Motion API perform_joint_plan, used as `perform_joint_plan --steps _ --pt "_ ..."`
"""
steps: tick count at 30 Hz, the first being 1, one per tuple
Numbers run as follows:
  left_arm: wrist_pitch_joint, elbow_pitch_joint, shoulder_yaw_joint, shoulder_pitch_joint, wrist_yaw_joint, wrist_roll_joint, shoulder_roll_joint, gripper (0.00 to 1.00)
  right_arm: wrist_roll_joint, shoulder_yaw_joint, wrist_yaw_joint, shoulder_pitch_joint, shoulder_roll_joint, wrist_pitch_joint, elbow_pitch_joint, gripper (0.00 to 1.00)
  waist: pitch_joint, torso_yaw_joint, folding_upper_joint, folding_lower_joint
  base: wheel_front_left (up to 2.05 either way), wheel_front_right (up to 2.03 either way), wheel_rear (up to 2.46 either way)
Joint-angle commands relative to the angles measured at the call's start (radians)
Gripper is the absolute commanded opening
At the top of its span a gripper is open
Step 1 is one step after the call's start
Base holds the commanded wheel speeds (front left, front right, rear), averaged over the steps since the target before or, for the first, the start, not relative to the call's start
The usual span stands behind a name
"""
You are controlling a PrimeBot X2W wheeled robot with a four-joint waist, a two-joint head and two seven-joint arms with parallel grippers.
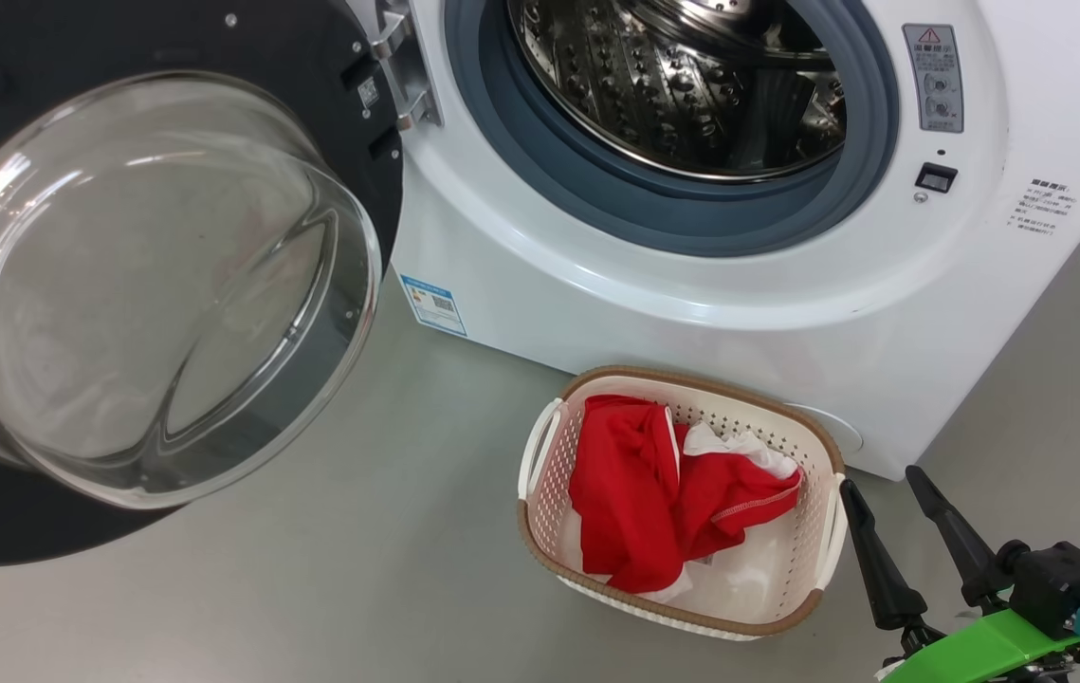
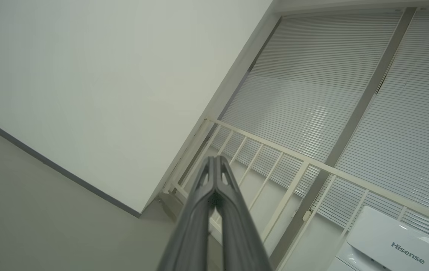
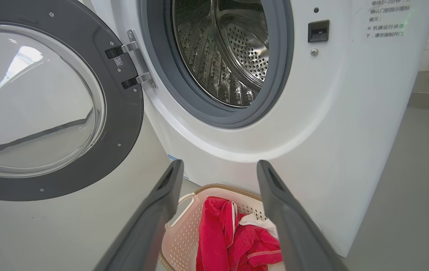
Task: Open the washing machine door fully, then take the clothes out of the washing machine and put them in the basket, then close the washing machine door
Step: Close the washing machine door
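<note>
On the grey floor (image 1: 312, 588) the basket (image 1: 540, 531) holds the clothes (image 1: 653, 493) just before the washing machine (image 1: 691, 304), its door (image 1: 331, 114) wide open at left. The right gripper (image 1: 881, 479) gapes empty beside the basket; the left gripper (image 2: 214, 160) is pinched together, empty.

The door (image 1: 151, 285) stands swung wide to the left, its glass bowl bulging over the floor (image 1: 388, 569), leaving the drum mouth (image 1: 691, 85) of the washer (image 1: 691, 313) unblocked, while the basket (image 1: 551, 512), holding clothes (image 1: 653, 493), sits at the washer's foot, with bare floor between door and basket.
</note>
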Motion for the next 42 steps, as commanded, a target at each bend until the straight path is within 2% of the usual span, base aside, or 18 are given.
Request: perform_joint_plan --steps 1,3,6,10,17,20,25,42 --pt "0.026 0.004 0.023 -0.025 0.001 -0.020 0.074 0.00 -0.008 0.014 0.006 -0.008 -0.005 -0.006 -0.026 1.00 0.005 0.000 -0.0001 0.0000 0.00 0.00 0.00" --pt "0.090 0.084 0.037 -0.059 0.012 -0.058 0.106 0.00 -0.009 0.011 0.006 -0.010 -0.005 -0.006 -0.028 1.00 0.011 0.000 -0.0001 0.0000 0.00 0.00 0.00" --pt "0.161 0.184 0.023 -0.082 0.018 -0.059 0.166 0.00 -0.009 0.009 0.006 -0.010 -0.006 -0.006 -0.030 1.00 0.018 0.001 -0.0001 0.0000 0.00 0.00 0.00" --pt "0.288 0.304 -0.005 -0.112 0.017 -0.076 0.212 0.00 -0.009 0.005 0.006 -0.008 -0.007 -0.006 -0.032 1.00 0.022 0.003 -0.0001 0.0000 0.00 0.00 0.00" --pt "0.541 0.377 -0.098 -0.105 0.001 -0.094 0.245 0.00 -0.009 0.002 0.006 -0.002 -0.008 -0.006 -0.033 1.00 0.024 0.008 -0.0001 0.0000 0.00 0.00 0.00" --pt "0.648 0.365 -0.135 -0.087 -0.004 -0.112 0.245 0.00 -0.008 0.000 0.006 -0.001 -0.009 -0.006 -0.034 1.00 0.025 0.010 -0.0001 0.0000 0.00 0.00 0.00" --pt "0.760 0.306 -0.158 -0.051 -0.006 -0.159 0.233 0.00 -0.007 0.000 0.006 -0.003 -0.010 -0.006 -0.035 1.00 0.028 0.010 -0.0001 0.0000 0.00 0.00 0.00" --pt "0.997 0.023 -0.204 0.119 -0.007 -0.287 0.207 0.00 -0.008 -0.008 0.006 0.001 0.000 -0.006 -0.033 1.00 0.011 0.002 -0.0001 0.0000 0.00 0.00 0.00"
